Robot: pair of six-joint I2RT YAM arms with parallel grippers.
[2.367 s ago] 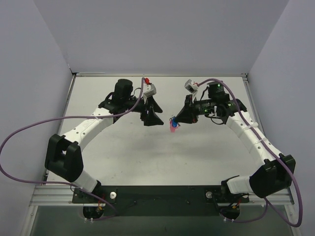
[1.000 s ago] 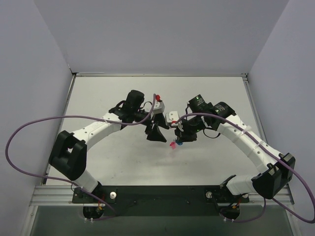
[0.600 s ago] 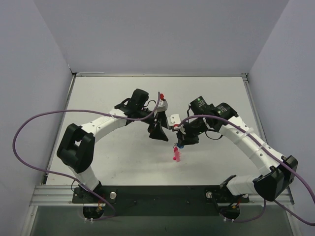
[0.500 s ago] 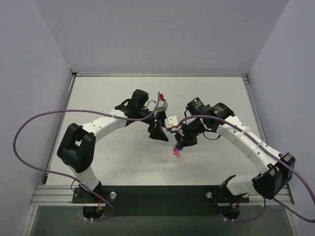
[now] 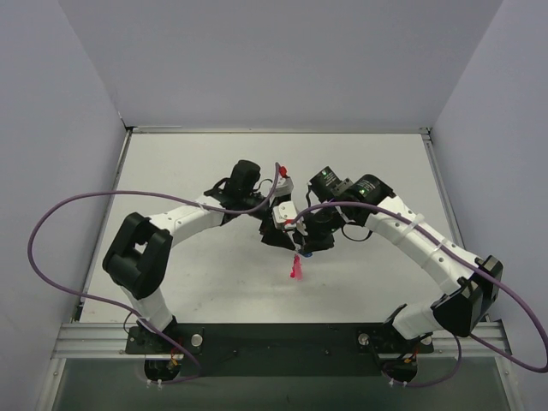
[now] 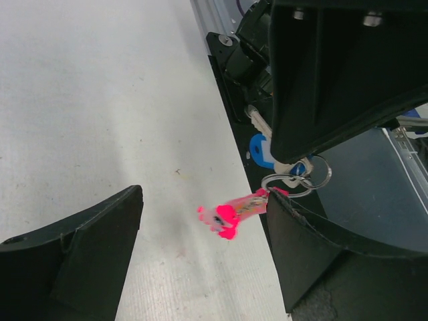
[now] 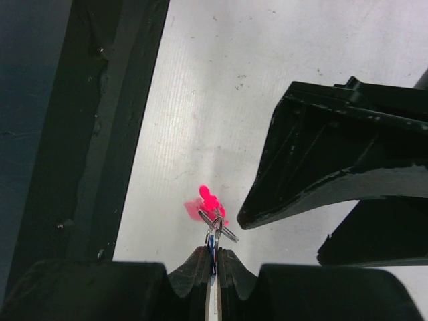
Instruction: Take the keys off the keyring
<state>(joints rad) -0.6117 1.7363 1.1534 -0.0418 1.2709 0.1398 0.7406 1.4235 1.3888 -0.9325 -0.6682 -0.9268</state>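
Over the desk (image 5: 360,282), our left gripper (image 6: 204,200) stands wide apart, its fingers flanking the dangling pink keys (image 6: 226,215). Our right gripper (image 7: 212,253) is clamped on the blue key (image 6: 262,148), half hidden behind its fingers. The keyring (image 6: 295,183) hangs just beneath, beside one left finger.

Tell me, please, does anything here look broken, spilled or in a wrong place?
Nothing looks broken or spilled. The right pincer is shut on the blue key, so the keyring and a pink key dangle from it above the table, in the gap of the open left pincer. Nothing else stands out.
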